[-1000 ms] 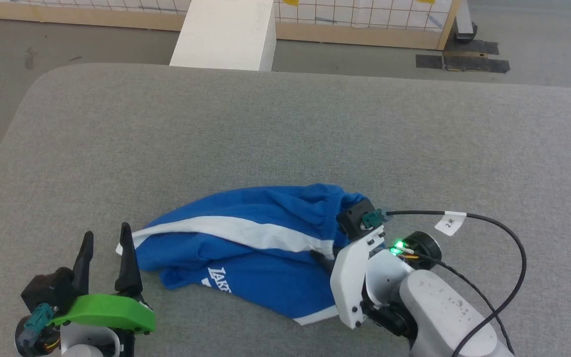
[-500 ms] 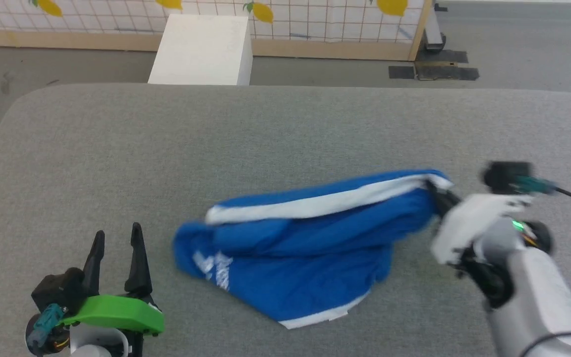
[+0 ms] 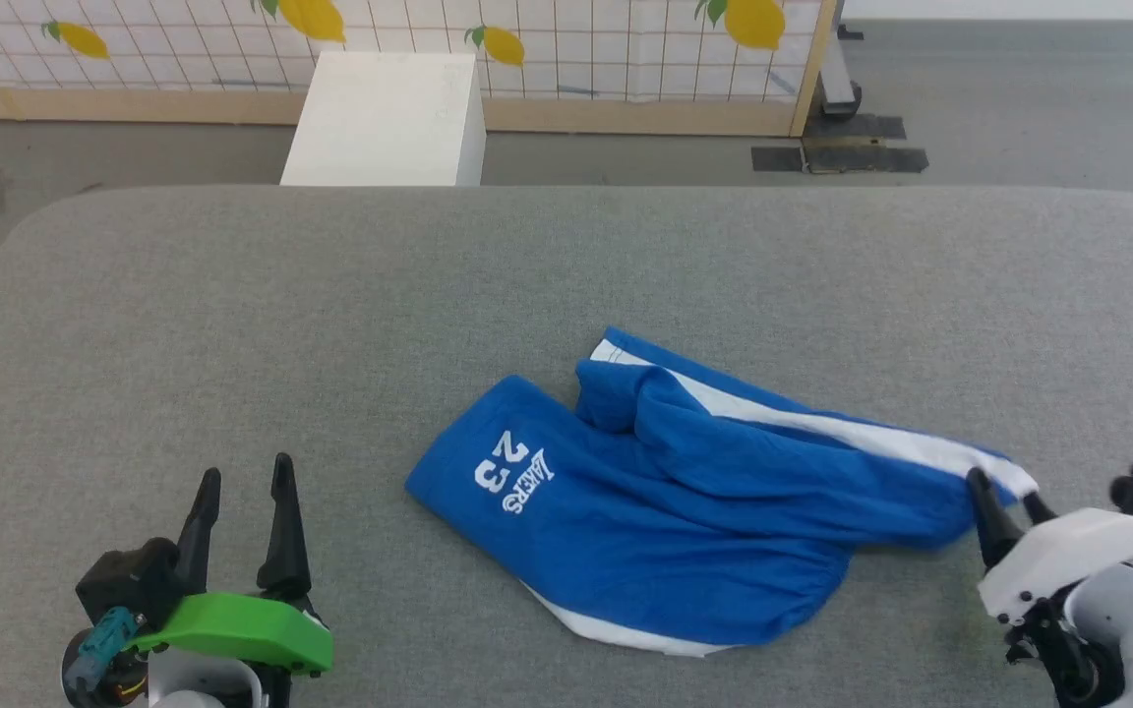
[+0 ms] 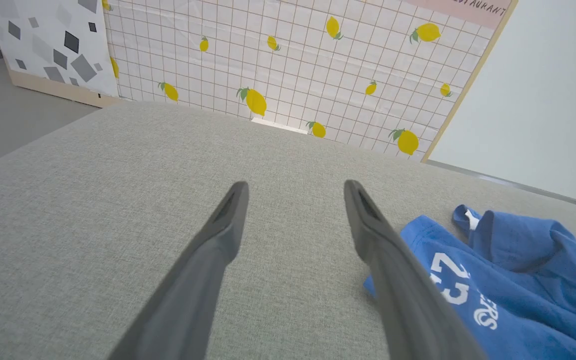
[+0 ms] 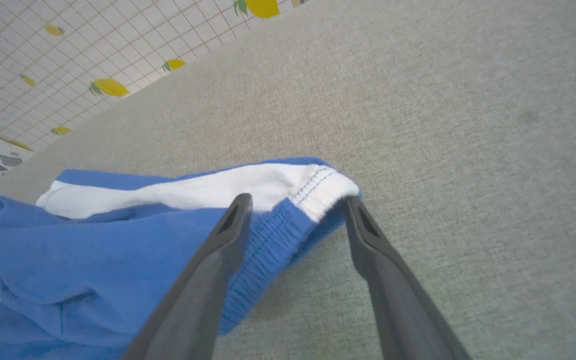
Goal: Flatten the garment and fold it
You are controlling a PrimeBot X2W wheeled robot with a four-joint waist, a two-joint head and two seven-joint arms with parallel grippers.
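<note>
Garment (image 3: 685,531) on grey cushion (image 3: 330,295); box (image 3: 380,118) beyond

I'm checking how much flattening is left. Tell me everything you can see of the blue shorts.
The shorts are royal-blue soft jersey with a wide white side stripe, a second white band along the near edge, and white "LAKERS 23" print. They lie rumpled on the grey padded surface, partly spread, with a fold bunched near the middle. The gathered waistband corner sits between the spread fingers of the right claw, not pinched.
</note>
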